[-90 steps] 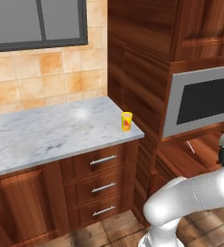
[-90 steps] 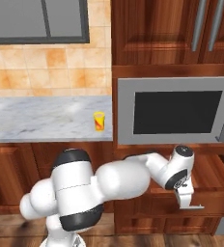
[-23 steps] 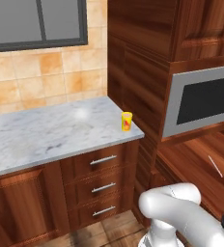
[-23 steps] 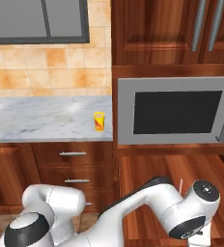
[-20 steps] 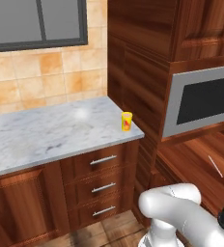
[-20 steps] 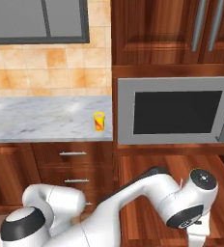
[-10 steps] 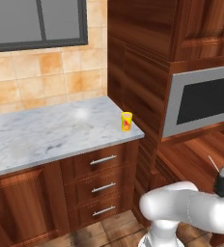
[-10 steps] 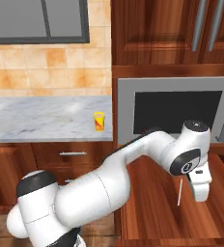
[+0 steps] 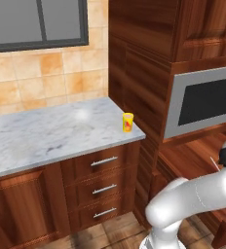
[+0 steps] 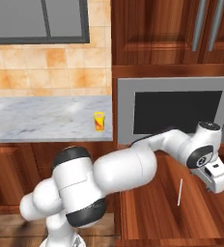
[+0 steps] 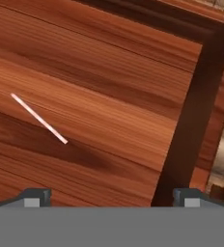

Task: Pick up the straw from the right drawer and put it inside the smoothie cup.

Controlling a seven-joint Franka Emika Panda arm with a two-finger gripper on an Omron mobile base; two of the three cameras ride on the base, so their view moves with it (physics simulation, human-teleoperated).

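The two-finger tool (image 10: 215, 182) hangs above the wide, shallow reddish-brown wooden drawer (image 10: 152, 212), its dark tips spread wide and empty. It appears raised to line up over the thin, pale whitish straw (image 11: 38, 118), which lies flat on the drawer floor. The small yellow tumbler (image 9: 127, 122) waits well apart, at the marble surface's (image 9: 47, 133) edge.

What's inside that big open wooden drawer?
A thin pale straw lies flat on the right drawer floor. The arm covers part of the drawer, so anything beneath it can't be seen.
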